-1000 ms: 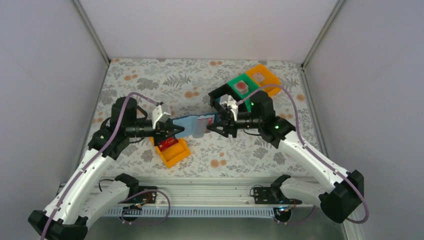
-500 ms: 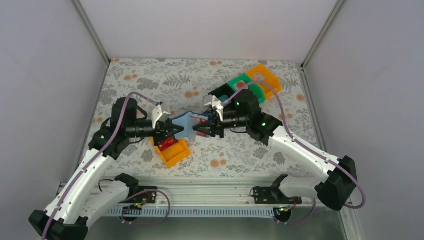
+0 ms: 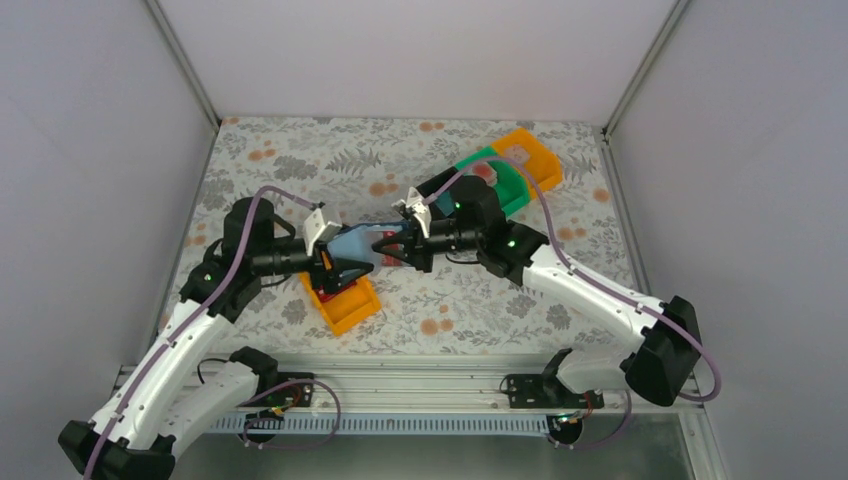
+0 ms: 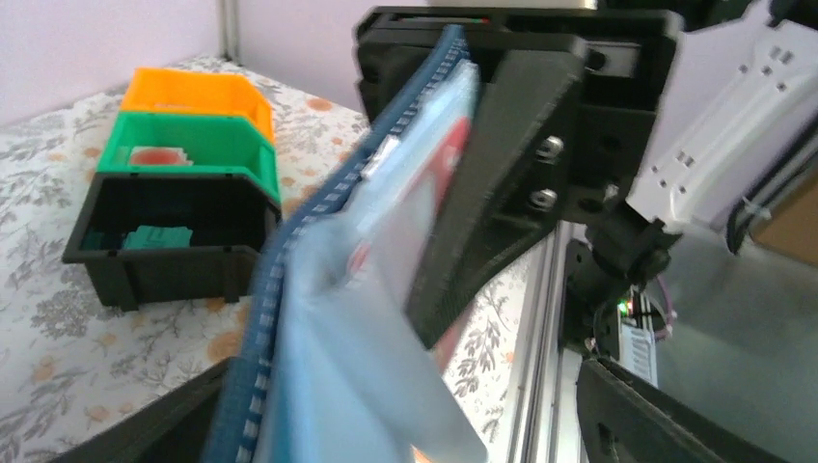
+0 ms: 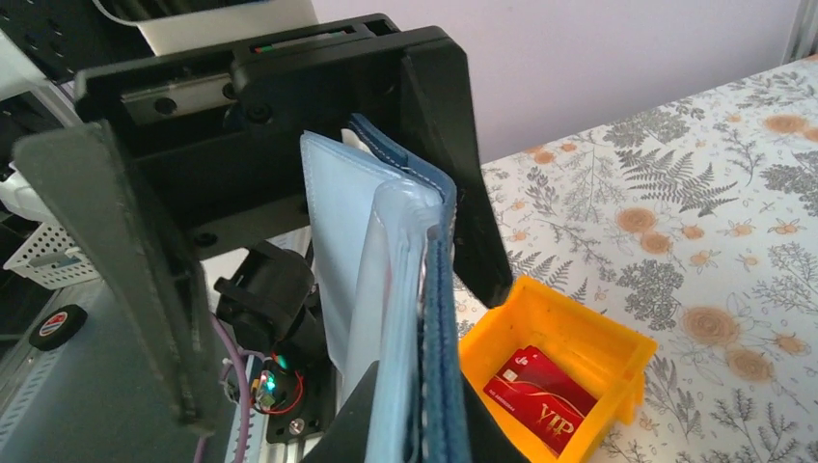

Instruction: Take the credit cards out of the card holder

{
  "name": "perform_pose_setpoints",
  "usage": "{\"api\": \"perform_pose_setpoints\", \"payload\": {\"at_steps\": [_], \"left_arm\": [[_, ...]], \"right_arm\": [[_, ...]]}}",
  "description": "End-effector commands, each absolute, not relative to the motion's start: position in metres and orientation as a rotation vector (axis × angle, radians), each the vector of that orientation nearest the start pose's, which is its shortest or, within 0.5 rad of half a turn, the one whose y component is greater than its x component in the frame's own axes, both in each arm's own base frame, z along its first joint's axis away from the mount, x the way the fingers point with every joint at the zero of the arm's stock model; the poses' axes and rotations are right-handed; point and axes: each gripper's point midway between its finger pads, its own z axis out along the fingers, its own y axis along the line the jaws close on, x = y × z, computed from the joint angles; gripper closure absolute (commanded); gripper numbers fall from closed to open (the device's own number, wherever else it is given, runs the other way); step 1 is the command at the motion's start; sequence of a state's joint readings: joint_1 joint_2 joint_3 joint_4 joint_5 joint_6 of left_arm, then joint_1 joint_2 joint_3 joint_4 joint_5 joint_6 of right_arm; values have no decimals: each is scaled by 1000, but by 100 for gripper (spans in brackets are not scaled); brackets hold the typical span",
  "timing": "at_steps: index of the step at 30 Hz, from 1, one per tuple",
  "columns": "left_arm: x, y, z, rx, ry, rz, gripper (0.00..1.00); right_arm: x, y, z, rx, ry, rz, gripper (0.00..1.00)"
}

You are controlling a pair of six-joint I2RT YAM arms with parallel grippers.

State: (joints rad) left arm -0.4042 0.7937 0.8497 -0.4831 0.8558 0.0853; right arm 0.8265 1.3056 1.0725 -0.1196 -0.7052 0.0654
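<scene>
The card holder [image 3: 350, 239], dark navy with pale blue clear sleeves, hangs in the air at mid-table between both grippers. My right gripper [image 3: 386, 247] is shut on its right end; in the right wrist view the jaws [image 5: 429, 424] pinch the navy edge [image 5: 442, 318]. My left gripper [image 3: 350, 260] stands open around the holder's other end, and its fingers [image 4: 656, 415] are spread wide on either side of the sleeves [image 4: 347, 367]. Something red and white [image 4: 455, 159] shows through a sleeve. A red card [image 5: 538, 394] lies in the orange bin [image 5: 617, 352] below the holder.
At the back right stand an orange bin [image 4: 198, 92], a green bin [image 4: 188, 145] holding a pinkish card, and a black bin [image 4: 164, 217] holding a teal card. The near orange bin [image 3: 347, 306] sits just below the left gripper. Grey walls enclose the table.
The left gripper has opened and let go of the card holder. The right arm has moved left, and its gripper has shut on the holder's right end.
</scene>
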Motion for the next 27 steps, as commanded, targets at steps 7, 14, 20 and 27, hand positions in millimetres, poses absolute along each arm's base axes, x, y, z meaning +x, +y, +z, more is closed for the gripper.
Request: {"api": "perform_pose_setpoints", "payload": {"at_steps": [7,14,20,27], "left_arm": [[192,-209,285,941,1723,-934,66],[186,-210,288,967,1693,-953,97],[173,-212,296,1013,1631,-984,98],[168,-213,298,1030,1607,-1000,98]], "right_arm": [[171,374,348,-1201,1512,1295,96],[162,367,352,-1245,1473,1277,91],[163,344,331,-1273,1523,1160,54],[180,332,305,-1207,1656,1095,53]]}}
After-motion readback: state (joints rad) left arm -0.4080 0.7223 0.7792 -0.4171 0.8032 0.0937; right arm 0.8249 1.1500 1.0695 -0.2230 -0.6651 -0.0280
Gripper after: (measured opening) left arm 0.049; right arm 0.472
